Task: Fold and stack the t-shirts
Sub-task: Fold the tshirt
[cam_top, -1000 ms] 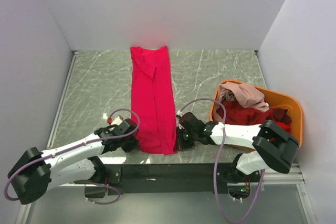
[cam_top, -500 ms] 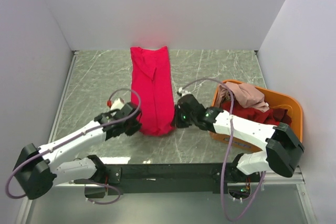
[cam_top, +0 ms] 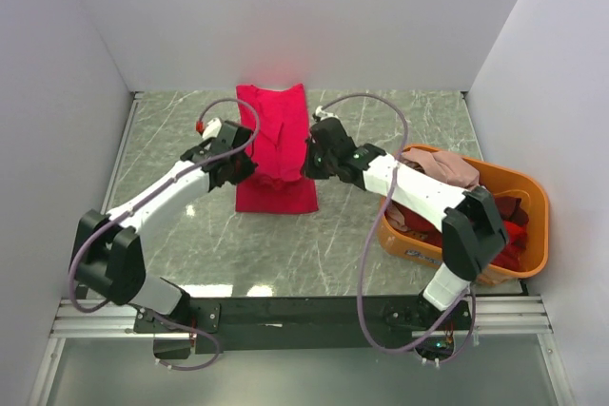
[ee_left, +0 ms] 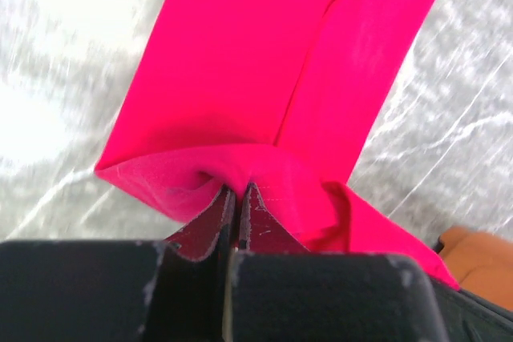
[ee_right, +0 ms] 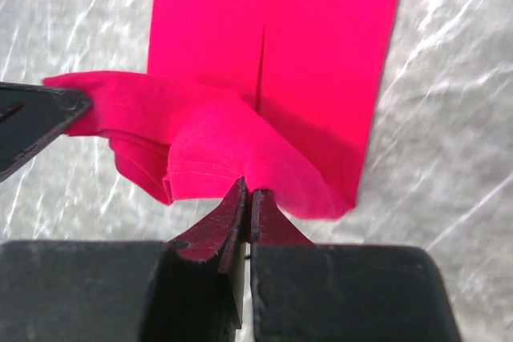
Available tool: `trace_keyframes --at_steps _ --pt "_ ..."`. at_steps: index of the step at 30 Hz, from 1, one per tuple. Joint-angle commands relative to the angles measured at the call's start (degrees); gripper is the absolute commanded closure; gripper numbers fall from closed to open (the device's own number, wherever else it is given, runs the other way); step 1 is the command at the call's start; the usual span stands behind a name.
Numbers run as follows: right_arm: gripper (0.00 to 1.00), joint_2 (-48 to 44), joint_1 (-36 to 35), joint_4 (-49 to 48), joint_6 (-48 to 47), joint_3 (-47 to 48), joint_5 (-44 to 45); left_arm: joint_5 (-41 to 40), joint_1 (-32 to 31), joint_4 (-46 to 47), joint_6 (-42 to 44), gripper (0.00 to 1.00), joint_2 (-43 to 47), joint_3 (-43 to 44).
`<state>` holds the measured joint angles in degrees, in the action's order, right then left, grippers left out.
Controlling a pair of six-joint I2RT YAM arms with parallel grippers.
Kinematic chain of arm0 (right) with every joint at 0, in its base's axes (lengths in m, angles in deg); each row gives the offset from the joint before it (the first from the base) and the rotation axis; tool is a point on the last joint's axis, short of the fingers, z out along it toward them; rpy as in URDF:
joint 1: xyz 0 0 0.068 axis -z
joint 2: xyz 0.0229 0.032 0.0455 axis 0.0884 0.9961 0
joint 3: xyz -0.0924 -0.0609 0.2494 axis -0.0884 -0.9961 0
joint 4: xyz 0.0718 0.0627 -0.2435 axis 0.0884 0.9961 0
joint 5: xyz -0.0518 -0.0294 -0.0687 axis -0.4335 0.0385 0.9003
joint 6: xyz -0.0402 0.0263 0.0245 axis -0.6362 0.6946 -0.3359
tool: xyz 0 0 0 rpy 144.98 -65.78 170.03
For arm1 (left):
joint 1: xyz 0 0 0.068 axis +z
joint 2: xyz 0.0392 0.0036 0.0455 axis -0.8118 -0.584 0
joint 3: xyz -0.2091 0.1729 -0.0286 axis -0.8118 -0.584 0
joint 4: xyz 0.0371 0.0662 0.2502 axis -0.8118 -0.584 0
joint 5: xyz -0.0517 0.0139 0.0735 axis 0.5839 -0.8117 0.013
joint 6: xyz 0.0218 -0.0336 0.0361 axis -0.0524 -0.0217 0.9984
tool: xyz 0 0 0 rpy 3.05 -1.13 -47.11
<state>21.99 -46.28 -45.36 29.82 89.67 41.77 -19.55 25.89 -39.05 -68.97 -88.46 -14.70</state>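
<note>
Crimson-pink t-shirt (cam_top: 277, 193) lies as a narrow folded strip at the far middle of the marble-patterned table (cam_top: 390, 125), its far end against the white back wall (cam_top: 304, 16). Its lower layer lies flat on the stone. The near end is doubled back over it and held up in the air between the two arms, so the strip ends toward me in a straight fold.

The left gripper (cam_top: 240, 166) has its jaws together on the left corner of that raised end. From its wrist camera the two fingers meet with only a pinch of pink cloth between their tips, and the fabric puckers there. The right gripper (cam_top: 306, 163) is clamped the same way on the right corner, its fingers pressed together on the stitched hem. The cloth between the two grips sags in a soft, rumpled bulge above the flat part of the shirt. In the right wrist view the black tip of the left gripper shows at the left edge, holding the other end of that bulge.

An orange basket (cam_top: 544, 221) sits well to the right of the strip, near the side wall. A pale pink t-shirt (cam_top: 440, 168) is heaped at its far-left side and a dark red t-shirt (cam_top: 512, 208) lies beneath. The right arm reaches across the basket's left part.
</note>
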Motion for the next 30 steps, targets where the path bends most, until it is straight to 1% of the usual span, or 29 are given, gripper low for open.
trace_keyframes --at_steps 1,5,10,15,20,24,27,30 --pt "1.0 3.2 1.8 1.2 -2.5 6.1 0.2 1.4 2.6 2.2 5.5 0.99 -2.4 4.7" --pt "1.0 9.0 3.7 2.2 -3.4 10.9 -0.3 1.5 4.6 2.4 7.2 0.99 -7.3 9.8" --pt "1.0 13.9 5.3 3.5 -5.3 16.7 0.2 2.4 6.5 3.6 10.6 0.99 -12.1 14.1" --pt "1.0 16.9 6.8 1.0 -6.5 19.3 -0.9 2.1 8.1 2.4 11.5 0.99 -18.0 18.9" --pt "1.0 21.2 7.7 0.5 -6.7 22.7 -1.2 4.9 9.7 4.8 12.8 0.99 -22.8 21.6" --pt "1.0 24.9 8.4 3.5 -4.2 27.7 0.9 6.9 10.6 5.2 13.1 0.99 -26.9 24.6" --pt "1.0 27.2 9.0 3.7 -3.2 29.7 0.6 8.3 11.1 6.1 13.2 0.99 -29.4 26.0" --pt "1.0 29.0 9.4 4.9 -2.1 31.6 2.3 8.3 11.5 6.3 13.5 0.98 -31.1 27.4"
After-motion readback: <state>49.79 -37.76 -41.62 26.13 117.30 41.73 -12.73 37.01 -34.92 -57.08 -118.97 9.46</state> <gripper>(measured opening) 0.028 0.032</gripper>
